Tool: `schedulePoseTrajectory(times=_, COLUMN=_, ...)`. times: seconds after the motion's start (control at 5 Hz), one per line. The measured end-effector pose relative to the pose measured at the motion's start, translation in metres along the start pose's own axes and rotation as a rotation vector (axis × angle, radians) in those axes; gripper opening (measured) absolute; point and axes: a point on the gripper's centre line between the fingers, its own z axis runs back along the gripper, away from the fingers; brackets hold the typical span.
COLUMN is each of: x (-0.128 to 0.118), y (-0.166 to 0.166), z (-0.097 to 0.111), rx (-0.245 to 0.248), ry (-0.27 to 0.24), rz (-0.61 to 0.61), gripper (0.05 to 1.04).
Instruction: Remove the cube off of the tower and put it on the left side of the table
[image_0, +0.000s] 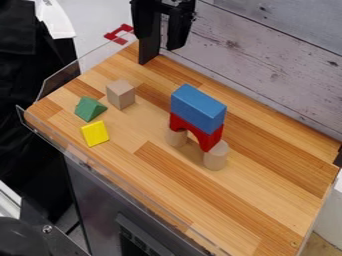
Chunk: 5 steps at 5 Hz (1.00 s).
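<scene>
Currently, gripper (160, 43) is over the back left corner of the tabletop (254, 200), above block height. Fingers spread wide, nothing held.

Plain wooden cube (121, 94) is off the tower, sitting flat on the left part of the tabletop, nearer the back corner than the front edge. Not touching any other block.

Tower is around mid-table, toward the back edge: two upright wooden cylinders (216, 156), red arch (198, 133) bridging them, blue block (198, 108) lying lengthwise on top of the arch. Blue and red line up roughly.

Other blocks: green triangular block (90, 109) near the left edge, just beside the cube on its front left side. Yellow block (95, 133) close to green, nearer the front edge. Clear panel (63, 80) runs along the left edge, upright. Wood-plank backboard (267, 65) stands behind the back edge.
</scene>
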Motion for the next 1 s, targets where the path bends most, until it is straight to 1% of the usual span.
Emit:
schedulePoseTrajectory(times=0.2, x=-0.001, y=-0.017, z=-0.005, rx=0.003, ry=0.016, rz=-0.047, gripper=0.999)
schedulePoseTrajectory(times=0.4, x=-0.011, y=-0.033, z=-0.001, rx=0.020, ry=0.006, rz=-0.089, gripper=0.998)
schedulePoseTrajectory(times=0.6, x=-0.017, y=-0.045, z=-0.013, rx=0.015, ry=0.039, rz=-0.122, gripper=0.998)
schedulePoseTrajectory(times=0.8, x=-0.022, y=-0.050, z=-0.012, rx=0.018, ry=0.026, rz=-0.117, gripper=0.998)
schedulePoseTrajectory(times=1.0, x=-0.024, y=-0.052, z=-0.011, rx=0.008, ry=0.043, rz=-0.050, gripper=0.998)
